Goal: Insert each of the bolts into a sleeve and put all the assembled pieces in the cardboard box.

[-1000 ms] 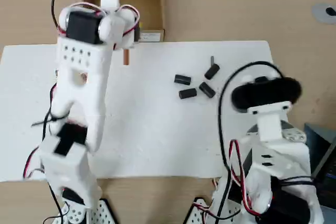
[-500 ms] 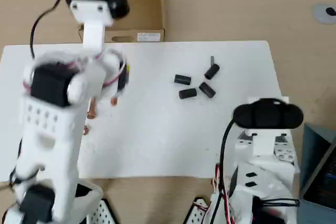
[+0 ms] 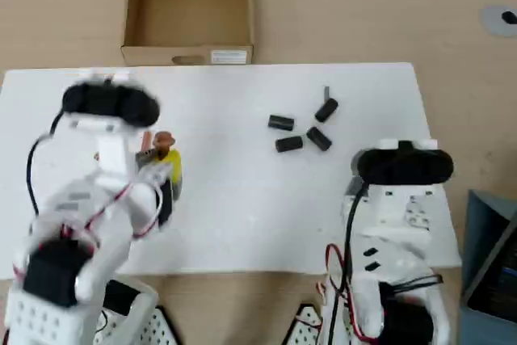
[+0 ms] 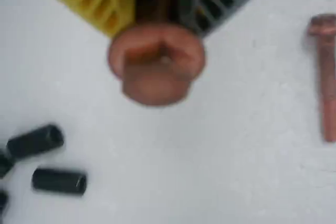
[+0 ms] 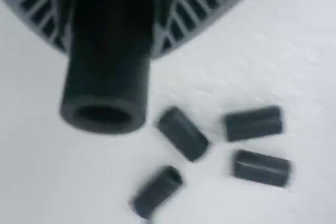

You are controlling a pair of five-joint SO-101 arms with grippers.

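My left gripper (image 4: 157, 3) is shut on a copper bolt (image 4: 156, 64), whose head points away from the yellow and grey fingers. From above, that bolt (image 3: 161, 141) hangs over the left part of the white mat (image 3: 242, 199). Another copper bolt (image 4: 325, 77) lies loose on the mat. My right gripper (image 5: 113, 24) is shut on a black sleeve (image 5: 107, 66), open end outward. Several loose black sleeves (image 3: 288, 145) lie in a cluster at the mat's right middle, also seen as sleeves (image 5: 184, 133) beneath the right wrist. The cardboard box (image 3: 187, 10) stands open beyond the mat's far edge.
The right arm's black camera housing (image 3: 404, 166) hides its gripper from above, near the mat's front right. A thin dark pin (image 3: 326, 93) lies by the sleeve cluster. A grey object (image 3: 489, 264) stands at the right table edge.
The left arm has drawn back from the box to the mat's near left, carrying the bolt. The right arm has pulled back toward the front edge.
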